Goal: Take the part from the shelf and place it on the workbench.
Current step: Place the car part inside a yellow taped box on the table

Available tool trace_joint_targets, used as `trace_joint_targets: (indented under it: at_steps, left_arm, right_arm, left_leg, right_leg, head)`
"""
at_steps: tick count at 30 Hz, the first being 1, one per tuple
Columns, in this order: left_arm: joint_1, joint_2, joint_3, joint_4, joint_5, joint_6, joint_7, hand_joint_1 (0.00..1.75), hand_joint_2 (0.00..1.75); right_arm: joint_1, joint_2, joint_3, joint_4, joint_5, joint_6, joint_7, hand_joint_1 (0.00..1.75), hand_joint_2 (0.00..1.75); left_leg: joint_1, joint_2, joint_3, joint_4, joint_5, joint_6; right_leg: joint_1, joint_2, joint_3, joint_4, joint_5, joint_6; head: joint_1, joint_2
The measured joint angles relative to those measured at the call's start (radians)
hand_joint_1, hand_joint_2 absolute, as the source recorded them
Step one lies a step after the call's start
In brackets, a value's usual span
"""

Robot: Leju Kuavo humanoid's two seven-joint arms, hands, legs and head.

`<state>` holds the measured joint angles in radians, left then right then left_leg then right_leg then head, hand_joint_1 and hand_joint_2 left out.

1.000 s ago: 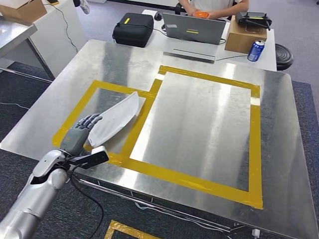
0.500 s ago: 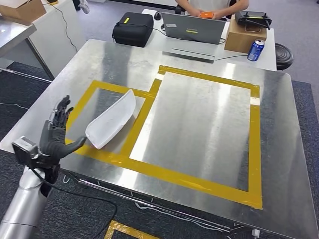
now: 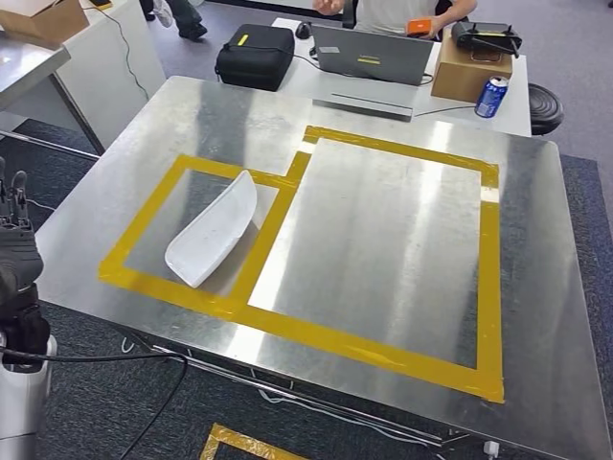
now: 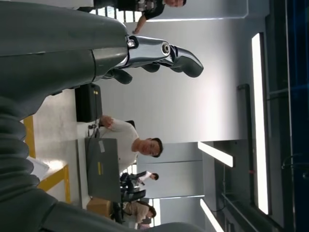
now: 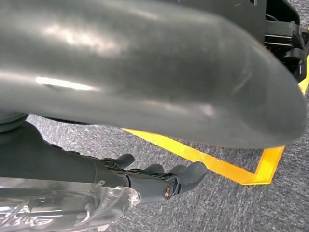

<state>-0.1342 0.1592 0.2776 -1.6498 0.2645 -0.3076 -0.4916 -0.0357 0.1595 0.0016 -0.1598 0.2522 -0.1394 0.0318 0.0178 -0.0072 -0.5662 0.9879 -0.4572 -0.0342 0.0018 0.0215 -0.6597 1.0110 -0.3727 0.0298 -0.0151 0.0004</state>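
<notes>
Your left hand (image 3: 15, 251) has let go and is pulling back, fingers spread and empty; the part (image 3: 212, 230) is lying on the workbench (image 3: 405, 220), so placement looks done.

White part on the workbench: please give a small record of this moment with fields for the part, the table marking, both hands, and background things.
part: white curved part, lying on the metal workbench
marking: part is inside the smaller yellow tape frame, beside a larger one
left hand: left hand off the table's left edge, holding nothing, fingers apart
right hand: right hand over grey carpet, fingers extended, nothing seen in it
background: laptop, black case, blue can
</notes>
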Motion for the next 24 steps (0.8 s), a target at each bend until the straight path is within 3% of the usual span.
trace_joint_targets:
  at_steps: [7,14,19,24]
  left_arm:
    - [0.07,0.007,0.174,-0.087,0.186,0.011,-0.017,0.0,0.0]
    - [0.188,0.01,0.541,-0.16,0.305,0.031,-0.077,0.0,0.0]
    - [0.193,-0.01,0.819,-0.161,0.231,0.051,-0.134,0.0,0.0]
    - [0.138,-0.041,0.986,-0.146,0.044,0.212,-0.147,0.0,0.0]
  right_arm:
    - [0.004,0.0,-0.022,0.0,0.0,-0.008,-0.008,0.0,0.0]
    - [0.01,0.004,-0.052,0.0,0.0,-0.05,-0.011,0.0,0.0]
    - [0.014,0.025,-0.077,0.0,0.0,-0.119,-0.023,0.0,0.0]
    - [0.015,0.034,-0.101,0.0,0.0,-0.131,-0.029,0.0,0.0]
  left_leg:
    - [0.001,0.001,0.001,0.0,-0.002,-0.003]
    - [0.002,0.002,0.002,-0.001,-0.006,-0.005]
    - [0.003,0.001,0.002,-0.001,-0.007,-0.005]
    - [0.003,0.001,0.002,-0.001,-0.007,-0.005]
  right_leg:
    - [0.0,0.002,-0.001,0.002,-0.003,-0.002]
    - [0.001,0.003,-0.001,0.005,-0.009,-0.005]
    - [0.003,0.001,0.0,0.006,-0.01,-0.005]
    - [0.003,0.0,0.001,0.006,-0.011,-0.006]
  head:
    - [0.0,0.0]
    - [0.0,0.0]
    - [0.0,0.0]
    - [0.0,0.0]
